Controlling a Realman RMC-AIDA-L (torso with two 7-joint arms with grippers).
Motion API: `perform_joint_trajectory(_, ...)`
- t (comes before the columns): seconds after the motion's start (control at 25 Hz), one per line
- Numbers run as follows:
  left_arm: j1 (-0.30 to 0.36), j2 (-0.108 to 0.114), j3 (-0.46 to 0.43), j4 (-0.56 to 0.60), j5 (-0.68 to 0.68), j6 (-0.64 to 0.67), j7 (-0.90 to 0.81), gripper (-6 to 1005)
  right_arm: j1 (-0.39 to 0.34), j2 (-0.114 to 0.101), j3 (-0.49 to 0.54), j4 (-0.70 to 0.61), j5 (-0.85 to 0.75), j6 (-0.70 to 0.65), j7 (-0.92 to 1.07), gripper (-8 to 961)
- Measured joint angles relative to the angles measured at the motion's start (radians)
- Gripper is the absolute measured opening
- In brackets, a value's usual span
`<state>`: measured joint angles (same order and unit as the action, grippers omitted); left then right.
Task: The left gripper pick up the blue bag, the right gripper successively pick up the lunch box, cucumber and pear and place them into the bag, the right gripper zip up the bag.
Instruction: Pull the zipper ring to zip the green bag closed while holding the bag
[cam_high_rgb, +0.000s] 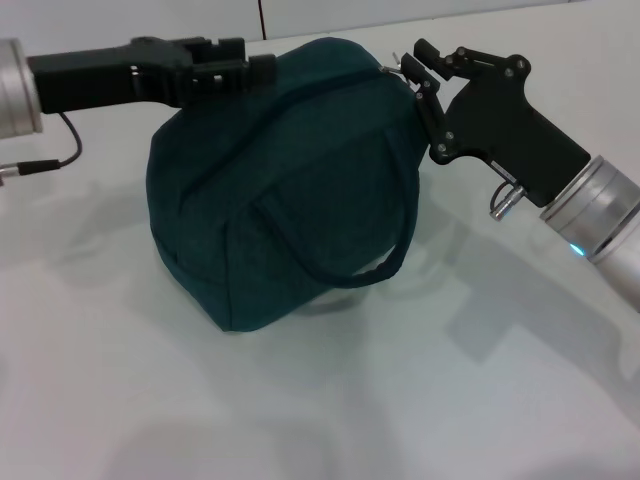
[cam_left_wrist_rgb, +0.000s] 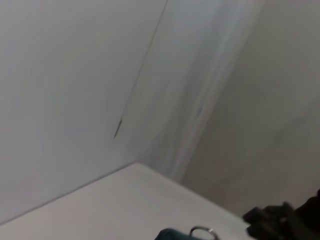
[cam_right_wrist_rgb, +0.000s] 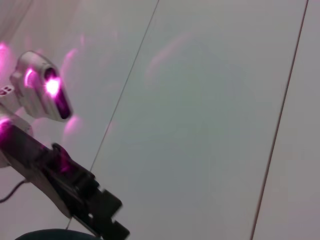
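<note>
From the head view, the blue bag (cam_high_rgb: 285, 180) sits on the white table (cam_high_rgb: 320, 400), roughly in the middle and toward the far side, bulging and seemingly zipped up along its top. One padded loop handle (cam_high_rgb: 345, 255) hangs down its near face. The left gripper (cam_high_rgb: 262, 66) reaches in level from the left and meets the bag's top far-left edge, its fingers clenched on the fabric there as far as I can see. The right gripper (cam_high_rgb: 412, 72) comes in from the right at a slant, its fingertips at the bag's top right end, right by the metal ring pull (cam_high_rgb: 392, 67); I cannot tell whether those fingers are closed on the ring or merely touching it.

The left wrist view looks mostly at pale walls and the far table corner. At the lower edge a sliver of the bag shows with the ring pull standing on it, and the right gripper (cam_left_wrist_rgb: 280, 222) is a dark shape just beside it.

The right wrist view shows the left gripper (cam_right_wrist_rgb: 107, 222) and its black arm over a sliver of the bag, with the left wrist camera (cam_right_wrist_rgb: 42, 87) lit pink behind
</note>
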<state>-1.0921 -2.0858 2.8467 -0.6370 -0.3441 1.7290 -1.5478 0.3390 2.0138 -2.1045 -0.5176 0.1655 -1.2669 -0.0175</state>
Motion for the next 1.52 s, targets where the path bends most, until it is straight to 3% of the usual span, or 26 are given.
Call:
perform_joint_trajectory(0.4, -0.033, 0.0, 0.0, 0.117, 0.072, -0.127, 0.008, 644, 0.0, 0.0, 0.0, 0.014, 0.0, -0.016, -0.001, 92)
perform_joint_trajectory(1.24, 0.035, 0.0, 0.0, 0.231, -0.01, -0.23, 0.195, 491, -0.009, 0.002, -0.009, 0.027, 0.0, -0.065, 0.006, 87)
perform_joint_trajectory(1.52, 0.061, 0.001, -0.001, 0.253, -0.037, -0.232, 0.261, 251, -0.013, 0.001, -0.002, 0.044, 0.006, -0.065, 0.006, 91)
